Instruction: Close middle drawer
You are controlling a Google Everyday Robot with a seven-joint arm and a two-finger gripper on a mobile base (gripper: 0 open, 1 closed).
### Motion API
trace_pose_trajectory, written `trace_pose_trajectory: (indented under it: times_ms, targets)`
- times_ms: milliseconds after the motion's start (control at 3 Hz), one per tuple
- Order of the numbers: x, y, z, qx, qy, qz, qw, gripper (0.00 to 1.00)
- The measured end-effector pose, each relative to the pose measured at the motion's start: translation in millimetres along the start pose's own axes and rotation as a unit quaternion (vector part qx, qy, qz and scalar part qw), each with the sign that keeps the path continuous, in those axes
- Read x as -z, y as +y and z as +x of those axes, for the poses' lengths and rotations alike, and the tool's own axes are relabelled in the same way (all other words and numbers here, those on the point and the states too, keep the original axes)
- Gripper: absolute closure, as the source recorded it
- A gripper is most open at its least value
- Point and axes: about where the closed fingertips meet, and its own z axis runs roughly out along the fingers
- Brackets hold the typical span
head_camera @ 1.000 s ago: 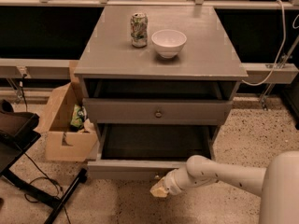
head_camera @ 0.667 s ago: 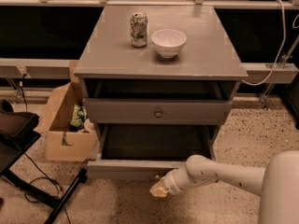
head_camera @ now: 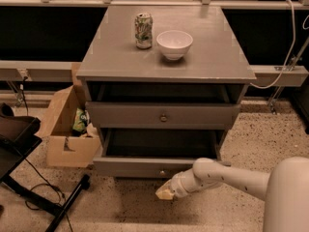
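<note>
The grey cabinet [head_camera: 164, 62] has two drawers showing. The uppermost drawer [head_camera: 120, 116], with the taller front and a round knob, stands slightly out. Below it the middle drawer [head_camera: 130, 167] is pulled far out, its long shallow box open and dark inside, with a small metal knob [head_camera: 162, 172] on its front. My gripper [head_camera: 165, 193], a pale tip on the white arm [head_camera: 227, 175] reaching in from the right, sits just below and in front of the middle drawer's front, close under the knob. The lowest drawer is hidden under the open one.
A green can [head_camera: 143, 30] and a white bowl [head_camera: 174, 43] stand on the cabinet top. An open cardboard box [head_camera: 67, 129] sits on the floor left of the cabinet. A black stand with cables [head_camera: 29, 178] is at the far left. A rail [head_camera: 280, 74] runs behind.
</note>
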Motion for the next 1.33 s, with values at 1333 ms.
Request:
trace_pose_trajectory:
  times_ms: [1333]
  targets:
    - [34.4, -140.5, -70.9, -0.034, 0.009, 0.084, 0.9958, 1.0]
